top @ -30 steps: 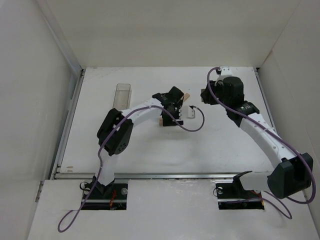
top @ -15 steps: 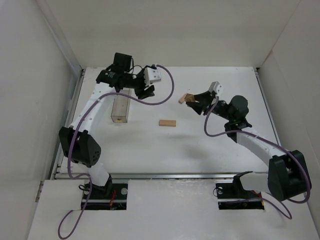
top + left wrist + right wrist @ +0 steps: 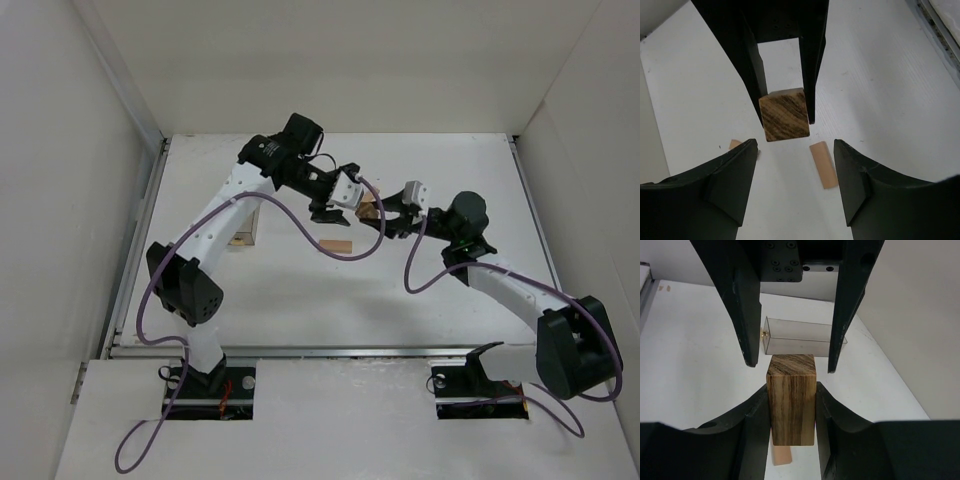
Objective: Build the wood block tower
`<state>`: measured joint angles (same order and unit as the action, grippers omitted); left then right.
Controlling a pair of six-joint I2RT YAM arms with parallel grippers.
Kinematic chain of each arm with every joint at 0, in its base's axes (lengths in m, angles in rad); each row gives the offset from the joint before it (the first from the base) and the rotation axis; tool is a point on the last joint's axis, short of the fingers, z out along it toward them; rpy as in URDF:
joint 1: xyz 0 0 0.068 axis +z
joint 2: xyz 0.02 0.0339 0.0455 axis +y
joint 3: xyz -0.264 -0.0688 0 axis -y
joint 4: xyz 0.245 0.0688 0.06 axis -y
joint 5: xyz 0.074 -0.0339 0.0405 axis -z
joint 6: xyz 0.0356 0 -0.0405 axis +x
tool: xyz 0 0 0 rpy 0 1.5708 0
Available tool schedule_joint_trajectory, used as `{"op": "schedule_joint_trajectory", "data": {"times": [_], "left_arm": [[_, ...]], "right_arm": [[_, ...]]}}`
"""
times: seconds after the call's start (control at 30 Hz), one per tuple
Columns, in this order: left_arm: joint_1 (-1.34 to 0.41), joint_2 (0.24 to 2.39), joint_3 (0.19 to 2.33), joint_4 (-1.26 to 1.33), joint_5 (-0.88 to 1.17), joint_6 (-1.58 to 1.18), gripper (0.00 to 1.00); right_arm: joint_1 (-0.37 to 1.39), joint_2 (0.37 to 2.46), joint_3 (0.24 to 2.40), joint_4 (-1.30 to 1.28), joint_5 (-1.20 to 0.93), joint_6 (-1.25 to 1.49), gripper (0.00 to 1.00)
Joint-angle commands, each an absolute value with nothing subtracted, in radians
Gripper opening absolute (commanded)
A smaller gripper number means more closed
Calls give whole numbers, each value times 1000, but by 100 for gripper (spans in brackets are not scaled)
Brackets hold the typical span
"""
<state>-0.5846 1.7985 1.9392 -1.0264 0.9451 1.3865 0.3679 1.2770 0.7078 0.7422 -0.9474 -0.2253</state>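
Observation:
My right gripper (image 3: 378,216) is shut on a striped tan wood block (image 3: 371,211) and holds it above the table's middle. The right wrist view shows the block (image 3: 791,400) clamped upright between my fingers (image 3: 752,420). My left gripper (image 3: 328,208) is open and empty, facing the right one just left of it. In the left wrist view the held block (image 3: 785,114) sits just beyond my open gripper (image 3: 795,150), not touching it. A second wood block (image 3: 337,246) lies flat on the table below both grippers; it also shows in the left wrist view (image 3: 823,164) and the right wrist view (image 3: 781,458).
A clear plastic box (image 3: 243,222) stands at the back left, partly hidden by the left arm; it also shows in the right wrist view (image 3: 800,337). A small tan piece (image 3: 735,145) lies on the table by my left finger. White walls enclose the table.
My left gripper has swung from right of the clear box to the middle and now faces the right gripper. My right gripper has shifted slightly left with the block.

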Motion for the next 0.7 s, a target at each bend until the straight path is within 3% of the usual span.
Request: {"op": "schedule_joint_trajectory", "data": {"times": [0.0,0.3,0.67], "left_arm": [[-612,1727,1899,-941,960,1367,59],[-634,1726,1899,-894,908,1240,50],[-661,1735,1899,-885,825,1144,5]], "right_arm": [[383,1253,735,741,-942,-285,0],[414,1253,735,721,-933,-304,0],[423,1243,744,701,-913,-314,1]]}}
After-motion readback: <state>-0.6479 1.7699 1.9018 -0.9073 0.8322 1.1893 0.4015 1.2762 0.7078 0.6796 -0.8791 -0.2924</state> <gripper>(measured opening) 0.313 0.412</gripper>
